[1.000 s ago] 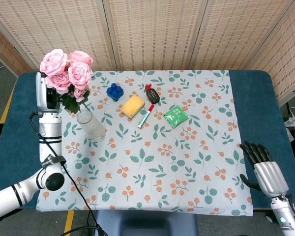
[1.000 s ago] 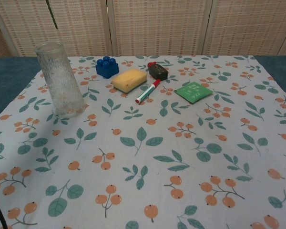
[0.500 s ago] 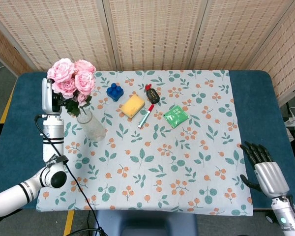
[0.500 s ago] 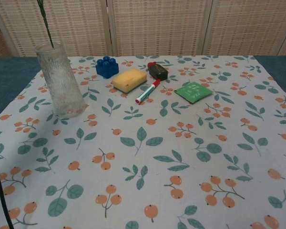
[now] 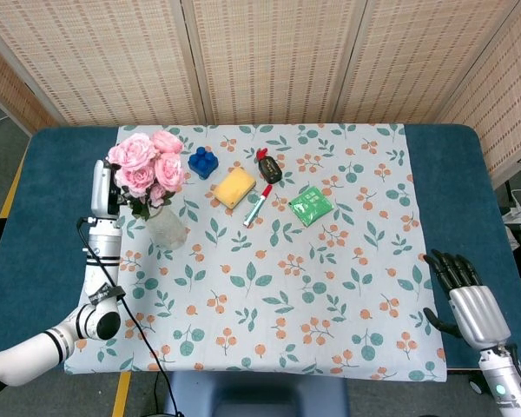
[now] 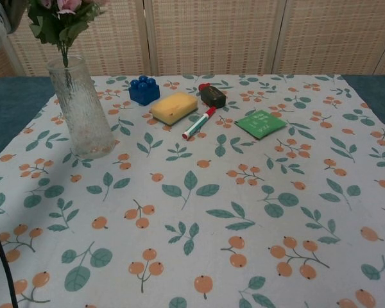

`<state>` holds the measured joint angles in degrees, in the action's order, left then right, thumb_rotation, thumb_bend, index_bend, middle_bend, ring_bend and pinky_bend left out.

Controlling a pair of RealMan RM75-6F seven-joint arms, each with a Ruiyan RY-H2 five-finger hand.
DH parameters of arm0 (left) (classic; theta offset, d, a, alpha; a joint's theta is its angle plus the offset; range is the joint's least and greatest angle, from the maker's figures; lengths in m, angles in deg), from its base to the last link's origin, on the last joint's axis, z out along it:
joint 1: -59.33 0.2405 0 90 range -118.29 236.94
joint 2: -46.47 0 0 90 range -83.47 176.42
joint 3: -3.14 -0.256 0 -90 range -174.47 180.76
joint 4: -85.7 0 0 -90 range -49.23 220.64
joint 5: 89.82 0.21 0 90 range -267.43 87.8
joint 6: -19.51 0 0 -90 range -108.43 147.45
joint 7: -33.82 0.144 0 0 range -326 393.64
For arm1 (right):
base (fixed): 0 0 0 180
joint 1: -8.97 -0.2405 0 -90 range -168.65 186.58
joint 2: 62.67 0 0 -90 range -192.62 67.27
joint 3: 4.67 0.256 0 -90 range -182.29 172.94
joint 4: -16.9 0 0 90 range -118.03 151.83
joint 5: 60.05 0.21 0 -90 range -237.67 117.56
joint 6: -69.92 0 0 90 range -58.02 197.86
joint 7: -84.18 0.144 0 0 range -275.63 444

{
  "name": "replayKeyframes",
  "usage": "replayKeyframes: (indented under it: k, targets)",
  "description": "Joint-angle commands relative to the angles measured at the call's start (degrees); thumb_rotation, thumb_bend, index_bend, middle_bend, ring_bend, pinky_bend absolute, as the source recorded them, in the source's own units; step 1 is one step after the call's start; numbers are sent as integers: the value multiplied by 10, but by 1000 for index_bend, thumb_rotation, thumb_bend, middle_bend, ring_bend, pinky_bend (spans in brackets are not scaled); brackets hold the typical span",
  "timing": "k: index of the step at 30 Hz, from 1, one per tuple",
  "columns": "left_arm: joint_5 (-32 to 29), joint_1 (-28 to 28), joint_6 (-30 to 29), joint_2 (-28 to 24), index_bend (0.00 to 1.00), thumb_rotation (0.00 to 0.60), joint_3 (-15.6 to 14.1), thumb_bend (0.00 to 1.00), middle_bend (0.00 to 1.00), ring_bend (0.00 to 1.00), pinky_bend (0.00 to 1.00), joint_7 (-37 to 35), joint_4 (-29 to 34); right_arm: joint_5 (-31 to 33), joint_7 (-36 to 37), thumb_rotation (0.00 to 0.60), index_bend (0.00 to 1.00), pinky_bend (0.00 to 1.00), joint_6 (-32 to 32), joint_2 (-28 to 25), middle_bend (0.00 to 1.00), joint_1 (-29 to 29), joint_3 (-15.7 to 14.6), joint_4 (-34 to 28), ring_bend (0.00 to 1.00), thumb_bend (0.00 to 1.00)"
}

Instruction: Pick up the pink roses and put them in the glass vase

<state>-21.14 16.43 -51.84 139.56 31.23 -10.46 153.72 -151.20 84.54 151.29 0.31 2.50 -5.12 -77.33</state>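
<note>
left hand (image 5: 107,188) holds the roses (image 5: 148,165) with stems down in the vase (image 5: 166,228).
its fingers are hidden behind the blooms, so the grip can't be made out; the vase stands upright just below and beside it. further out lie a blue block (image 5: 203,162), sponge (image 5: 234,187), marker (image 5: 258,205) and green packet (image 5: 311,206). well apart, the right hand (image 5: 463,291) hovers just off the cloth's (image 5: 330,287) right edge, empty, fingers apart.

Textured clear glass vase (image 6: 82,109); matt printed tablecloth (image 6: 244,205).
</note>
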Motion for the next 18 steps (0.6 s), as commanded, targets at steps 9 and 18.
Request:
replayKeyframes:
  k: [9,18]
  targets:
    - [54,25,26,-20,0,600,-56,321,0,0,150,-54,18,-3,1,600,0,0,1,0,0,0,-1,-1,0,211]
    - [88,61,3,-46,0,600,-93,307,0,0,136,-57,51,-10,3,600,0,0,4,-3,0,1,-4,-3,0,211]
